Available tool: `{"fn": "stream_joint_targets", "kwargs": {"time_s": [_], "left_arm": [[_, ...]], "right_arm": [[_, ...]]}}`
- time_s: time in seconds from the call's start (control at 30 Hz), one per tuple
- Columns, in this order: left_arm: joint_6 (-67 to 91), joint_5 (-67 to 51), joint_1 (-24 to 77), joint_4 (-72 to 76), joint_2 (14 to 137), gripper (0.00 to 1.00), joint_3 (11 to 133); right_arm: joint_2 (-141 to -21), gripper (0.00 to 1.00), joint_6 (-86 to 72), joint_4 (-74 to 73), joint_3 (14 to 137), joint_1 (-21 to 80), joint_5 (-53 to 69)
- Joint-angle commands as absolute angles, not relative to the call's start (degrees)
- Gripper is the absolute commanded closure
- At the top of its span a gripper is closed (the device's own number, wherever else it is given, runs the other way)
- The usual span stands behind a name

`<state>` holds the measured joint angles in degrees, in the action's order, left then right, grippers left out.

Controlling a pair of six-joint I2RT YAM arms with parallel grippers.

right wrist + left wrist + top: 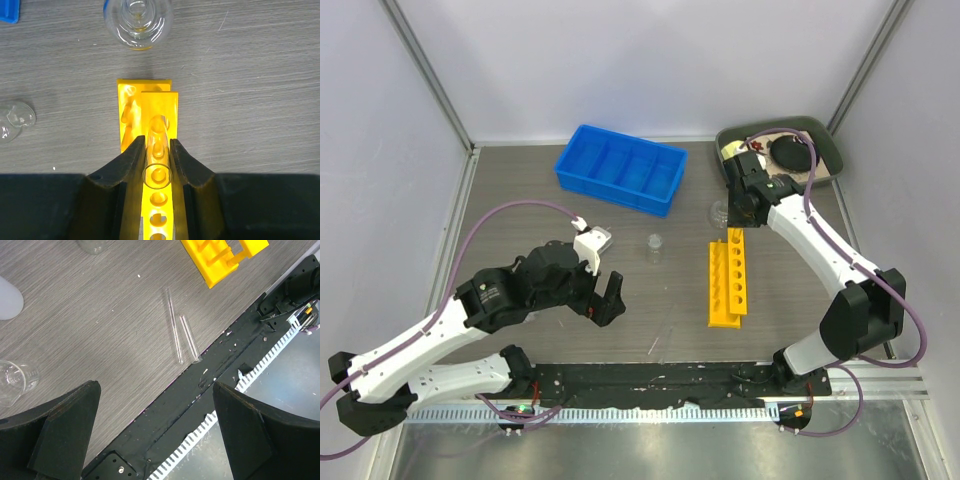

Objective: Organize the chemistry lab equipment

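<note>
Claws stand differently, operator. Your right claw [157,167] is over the twelve o'clock end of the yellow holed test-tube rack [728,280], clamped tight on a clear slender tube [158,150]. The tube stands between the fingers above the row of holes, and you cannot tell whether its lower end sits in a hole.

The rack lies right of centre on the grey wood-grain bench [520,180], its length running twelve to six o'clock. Just beyond its twelve o'clock end sits a small clear glass flask [720,212]. At its ten o'clock, apart from it, stands a small clear glass beaker [655,247].

Your left claw [600,282] hangs left of centre, spread wide with nothing in it. A white plastic squeeze bottle [592,240] is close at its twelve o'clock. In the wrist view, a second small clear beaker [15,380] stands just beside one finger.

Two loose clear tubes [173,325] [189,338] lie side by side on the bench at six o'clock, close to the black rail [210,385].

A blue plastic compartment bin [620,168] sits at twelve o'clock, and a dark green tray [825,135] at two o'clock.
</note>
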<state>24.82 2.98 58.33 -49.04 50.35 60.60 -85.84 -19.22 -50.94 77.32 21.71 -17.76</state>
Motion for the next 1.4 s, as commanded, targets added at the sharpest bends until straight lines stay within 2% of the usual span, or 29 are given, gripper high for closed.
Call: {"fn": "stream_joint_targets", "kwargs": {"time_s": [0.0,0.1,0.17,0.43,0.53,0.57,0.63,0.67,0.87,1.13,1.37], "left_arm": [[23.91,3.34,58.1,-46.58,49.66,0.0,60.56],[23.99,3.25,58.1,-46.58,49.66,0.0,60.47],[24.08,3.25,58.1,-46.5,49.83,0.0,60.47],[25.22,2.73,58.1,-46.23,50.27,0.0,59.94],[25.84,2.72,58.1,-46.32,50.45,0.0,60.03],[26.01,2.64,58.1,-46.32,50.45,0.0,59.94],[26.19,2.55,58.1,-45.97,50.62,0.0,59.94],[26.28,2.46,58.1,-45.97,50.62,0.0,59.77],[26.54,1.67,58.1,-44.56,52.72,0.0,58.98],[27.94,0.97,58.18,-37.71,62.22,0.0,53.45],[29.79,2.9,61.16,-31.38,73.9,0.03,53.87]], "right_arm": [[-85.08,0.95,-20.13,-49.13,75.76,22.32,-18.37],[-84.81,0.92,-20.3,-49.22,75.32,22.41,-18.28],[-84.64,0.85,-20.48,-49.13,74.89,22.41,-18.02],[-82.44,0.69,-20.57,-49.13,73.65,22.59,-17.31],[-81.65,0.59,-20.39,-49.31,73.39,22.59,-17.31],[-81.39,0.51,-20.39,-49.48,73.39,22.59,-17.23],[-80.51,0.41,-20.3,-49.92,73.3,22.59,-17.14],[-80.16,0.3,-20.22,-50.01,73.65,22.59,-17.05],[-76.74,0.11,-19.6,-53.08,77.42,23.29,-19.94],[-71.81,0.07,-18.64,-59.76,82.35,26.63,-23.29],[-67.51,0.05,-17.32,-62.23,79.99,28.12,-23.03]]}}
